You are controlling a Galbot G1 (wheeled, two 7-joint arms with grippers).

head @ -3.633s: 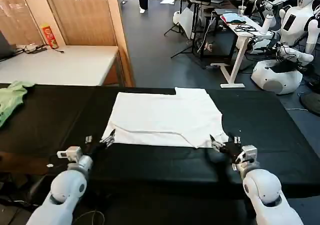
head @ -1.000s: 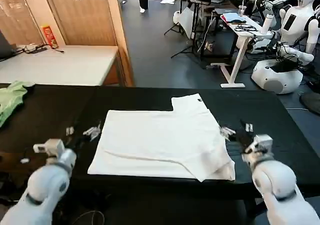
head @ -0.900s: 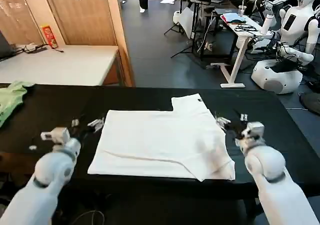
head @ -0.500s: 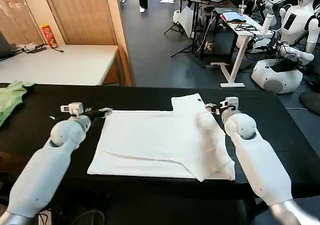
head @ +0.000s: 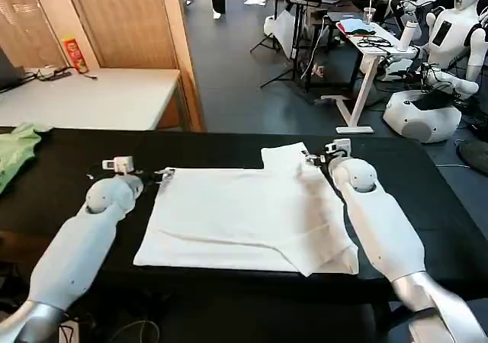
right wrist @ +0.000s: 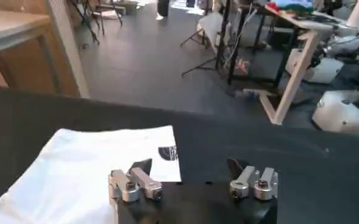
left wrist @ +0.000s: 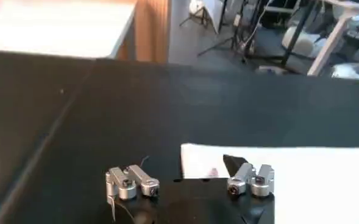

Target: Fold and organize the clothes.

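Shirt (head: 248,209) lies flat mid-table (head: 69,183), partly folded, one flap sticking out at its 1 o'clock corner. Left gripper (head: 162,174) sits at the shirt's 10 o'clock corner, fingers spread with the cloth edge between them, nothing pinched. Right gripper (head: 311,160) is at the 1 o'clock flap, also spread and empty, straddling the edge near the small black label (right wrist: 167,153). Looks like the grab step for another fold. Next: both clamp on their far corners, lift evenly, carry toward 6 o'clock. Green garment (head: 15,151) sits well apart at 9 o'clock.

Matt white cotton T-shirt (head: 244,209) on matt black tabletop (head: 69,175)
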